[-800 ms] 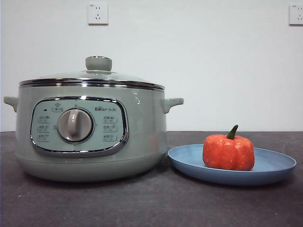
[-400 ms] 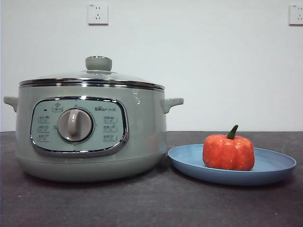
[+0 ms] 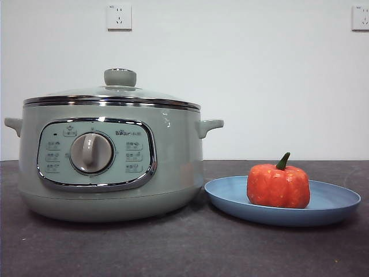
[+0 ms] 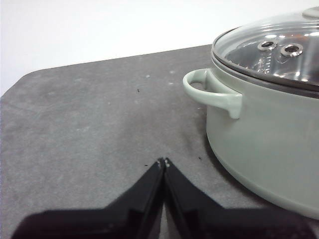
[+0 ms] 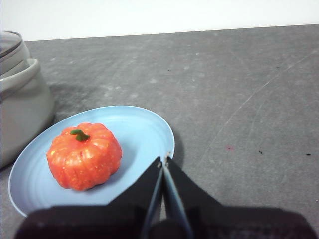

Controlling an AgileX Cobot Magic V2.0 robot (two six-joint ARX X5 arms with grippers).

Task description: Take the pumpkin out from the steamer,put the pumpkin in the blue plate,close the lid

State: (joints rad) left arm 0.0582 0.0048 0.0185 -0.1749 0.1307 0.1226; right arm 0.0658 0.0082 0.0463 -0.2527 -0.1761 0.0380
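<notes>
Grey table (image 4: 89, 114) bare ahead of both pincers — left gripper (image 4: 163, 162) pressed together beside the steamer (image 4: 269, 144), lid (image 4: 279, 47) on; right gripper (image 5: 163, 160) pressed together over the blue plate (image 5: 144, 129) rim, pumpkin (image 5: 83, 155) on it.

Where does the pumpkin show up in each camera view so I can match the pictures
Front view: the pumpkin sits on the blue plate, right of the steamer.
Left wrist view: not in it; only the steamer and its lid show.
Right wrist view: on the blue plate, pumpkin upright.
Shared landmark: the steamer.
</notes>
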